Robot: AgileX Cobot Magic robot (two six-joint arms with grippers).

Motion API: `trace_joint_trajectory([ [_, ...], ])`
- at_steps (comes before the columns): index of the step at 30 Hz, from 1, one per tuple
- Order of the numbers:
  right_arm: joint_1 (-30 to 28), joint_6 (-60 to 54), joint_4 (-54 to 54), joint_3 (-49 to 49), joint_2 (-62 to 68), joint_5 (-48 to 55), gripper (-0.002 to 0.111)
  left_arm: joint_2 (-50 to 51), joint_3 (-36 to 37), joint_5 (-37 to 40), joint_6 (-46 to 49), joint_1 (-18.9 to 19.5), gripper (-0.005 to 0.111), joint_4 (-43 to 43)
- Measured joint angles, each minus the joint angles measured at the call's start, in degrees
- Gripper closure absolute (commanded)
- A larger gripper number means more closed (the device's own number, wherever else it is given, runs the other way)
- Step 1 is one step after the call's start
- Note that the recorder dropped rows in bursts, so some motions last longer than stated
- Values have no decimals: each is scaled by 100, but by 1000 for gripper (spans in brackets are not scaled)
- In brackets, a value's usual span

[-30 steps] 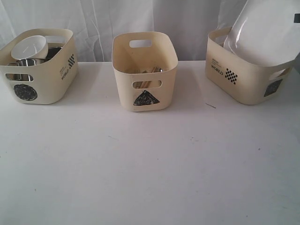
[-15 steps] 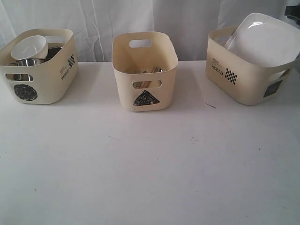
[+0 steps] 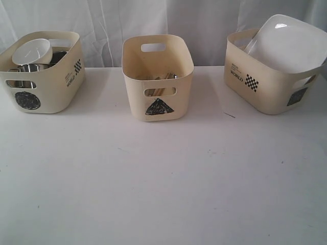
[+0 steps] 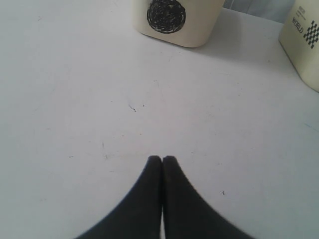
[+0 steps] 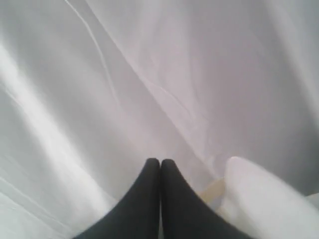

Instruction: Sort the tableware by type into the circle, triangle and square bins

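Three cream bins stand along the back of the white table. The circle bin [image 3: 43, 71] on the left holds a white bowl [image 3: 31, 51] and steel mugs [image 3: 28, 68]. In the triangle bin [image 3: 157, 76] at the middle, wooden chopsticks [image 3: 159, 77] and cutlery show. The large white plate [image 3: 286, 43] leans in the square bin [image 3: 268, 76] on the right. My left gripper [image 4: 162, 159] is shut and empty above the bare table, with the circle bin [image 4: 174, 20] ahead. Shut and empty too, my right gripper [image 5: 160, 162] faces the white curtain, the plate [image 5: 264, 199] beside it. Neither gripper shows in the exterior view.
A white curtain [image 3: 153, 20] hangs behind the bins. The white table [image 3: 163, 178] stretches in front of them, with small dark specks. A second bin's corner [image 4: 304, 40] with the checker print shows in the left wrist view.
The plate tipped down from upright and settled lower into the square bin. The dark gripper part at the exterior view's right edge has left the frame.
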Motion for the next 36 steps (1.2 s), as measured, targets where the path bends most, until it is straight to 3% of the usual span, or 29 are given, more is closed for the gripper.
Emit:
trace_joint_trajectory([
  [5, 272, 1999, 10, 648, -612, -409, 108, 0, 0, 0, 0, 0, 107, 0],
  [8, 478, 2168, -63, 1503, -1411, -1415, 108, 0, 0, 0, 0, 0, 107, 0],
  [11, 672, 1149, -122, 2453, -2537, -2296, 108, 0, 0, 0, 0, 0, 107, 0],
  [15, 1256, -911, -146, 3541, -4083, -2728, 108, 0, 0, 0, 0, 0, 107, 0],
  [21, 2262, -2715, -167, 5070, -5515, -1964, 108, 0, 0, 0, 0, 0, 107, 0],
  [27, 2420, -2837, -213, 6026, -6421, -548, 108, 0, 0, 0, 0, 0, 107, 0],
  [36, 2434, -2812, -519, 6169, -7052, -788, 108, 0, 0, 0, 0, 0, 107, 0],
])
